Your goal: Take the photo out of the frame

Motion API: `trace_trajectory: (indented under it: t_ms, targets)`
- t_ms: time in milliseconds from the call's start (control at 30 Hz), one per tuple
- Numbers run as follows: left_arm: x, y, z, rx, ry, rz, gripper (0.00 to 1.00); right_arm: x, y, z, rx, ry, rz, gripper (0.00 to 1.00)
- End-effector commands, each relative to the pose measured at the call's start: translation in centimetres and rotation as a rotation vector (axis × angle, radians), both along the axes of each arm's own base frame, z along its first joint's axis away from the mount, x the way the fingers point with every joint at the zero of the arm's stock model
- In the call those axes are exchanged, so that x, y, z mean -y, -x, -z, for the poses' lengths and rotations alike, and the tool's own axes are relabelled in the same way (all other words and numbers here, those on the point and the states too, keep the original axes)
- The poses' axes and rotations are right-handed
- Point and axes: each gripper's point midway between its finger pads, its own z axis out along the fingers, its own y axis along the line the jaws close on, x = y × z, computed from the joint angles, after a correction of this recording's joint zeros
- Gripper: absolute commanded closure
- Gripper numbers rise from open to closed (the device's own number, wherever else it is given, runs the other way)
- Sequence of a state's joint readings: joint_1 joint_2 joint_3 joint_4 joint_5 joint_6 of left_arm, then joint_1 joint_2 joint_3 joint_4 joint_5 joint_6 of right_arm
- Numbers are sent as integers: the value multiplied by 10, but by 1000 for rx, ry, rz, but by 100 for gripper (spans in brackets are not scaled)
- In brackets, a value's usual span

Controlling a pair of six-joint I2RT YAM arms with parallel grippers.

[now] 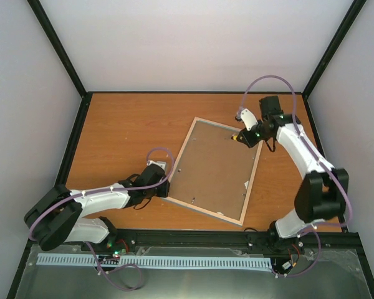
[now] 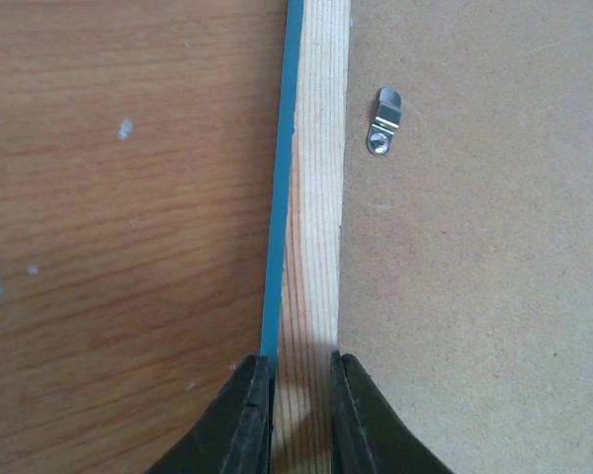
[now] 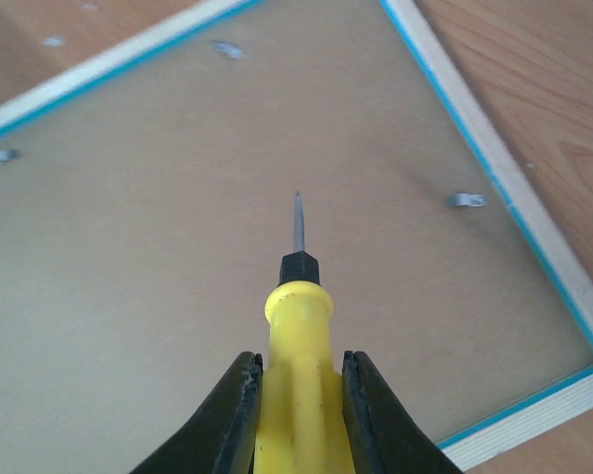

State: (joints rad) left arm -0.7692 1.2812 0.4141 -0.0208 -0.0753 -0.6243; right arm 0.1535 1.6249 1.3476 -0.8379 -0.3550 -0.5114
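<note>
The frame (image 1: 203,211) is lying face down on the wooden table (image 1: 124,137), right of the middle and turned at a slant. Its pale wood back is facing up, with a thin line of blue border showing along the outer edge. A plain brown backing board (image 1: 215,171) is filling the inside of the frame, so the photo is not showing in any view.

The left gripper (image 2: 301,367) is reaching in low from the near left and pinching the frame's left rail. One dark finger is sitting on the blue outer edge and the other on the inner side against the board. The jaws are closed down to the width of the wood. Just beyond them, a small metal clip (image 2: 383,121) is lying on the board beside the rail.

The right gripper (image 3: 298,360) is hanging over the frame's far right corner, its jaws clamped on the yellow handle of a screwdriver (image 3: 296,306). The blade is pointing out over the backing board. It is sitting well above the surface, and the tip is not touching. Another clip (image 3: 465,200) is lying near the right rail, well apart from the blade.
</note>
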Motion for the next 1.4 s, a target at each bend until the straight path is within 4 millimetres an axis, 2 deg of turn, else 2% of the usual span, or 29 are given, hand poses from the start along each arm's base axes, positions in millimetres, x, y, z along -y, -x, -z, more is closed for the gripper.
trace_trajectory:
  t_ms: [0, 100, 167, 233, 300, 367, 467, 567, 667, 733, 800, 867, 967, 1133, 1200, 1300, 1367]
  targets:
    - [-6, -41, -38, 129, -78, -92, 98, -24, 38, -25, 13, -178, -36, 97]
    - [-29, -75, -55, 204, -207, -188, 87, -24, 50, -24, 36, -193, -42, 97]
    - [-48, -95, -55, 144, -218, -251, 73, -22, 54, -17, 53, -191, -33, 97]
    - [-55, -110, -59, 92, -192, -299, 58, -22, 57, -15, 63, -200, -35, 97]
    - [-53, -116, -71, 75, -171, -346, 53, -20, 58, -12, 71, -188, -34, 97]
    - [-48, -107, -75, 24, -109, -371, 51, -12, 52, -10, 103, -144, -6, 97]
    - [-30, -76, -69, -71, 16, -391, 52, 19, 27, -8, 173, -25, 100, 97]
    - [5, -32, -58, -162, 107, -347, 51, 57, -8, -17, 212, 7, 192, 97]
    - [26, 2, -44, -239, 123, -319, 50, 90, -51, -26, 232, 15, 254, 97]
    - [36, 16, -36, -272, 124, -294, 50, 104, -75, -20, 223, 36, 268, 97]
    - [43, 25, -28, -296, 117, -266, 49, 115, -100, -4, 200, 62, 276, 97]
    - [52, 30, -23, -310, 130, -230, 49, 123, -121, 9, 183, 90, 287, 97]
    - [72, 30, -27, -291, 187, -131, 49, 130, -144, 23, 162, 115, 300, 97]
    - [70, 16, -23, -277, 178, -233, 46, 138, -168, 38, 144, 154, 303, 97]
    - [67, 9, -22, -267, 178, -293, 45, 139, -168, 44, 126, 169, 288, 97]
    - [63, 3, -18, -271, 162, -374, 45, 136, -158, 51, 87, 174, 245, 97]
    - [63, 0, -4, -308, 114, -427, 45, 129, -134, 65, 33, 172, 187, 97]
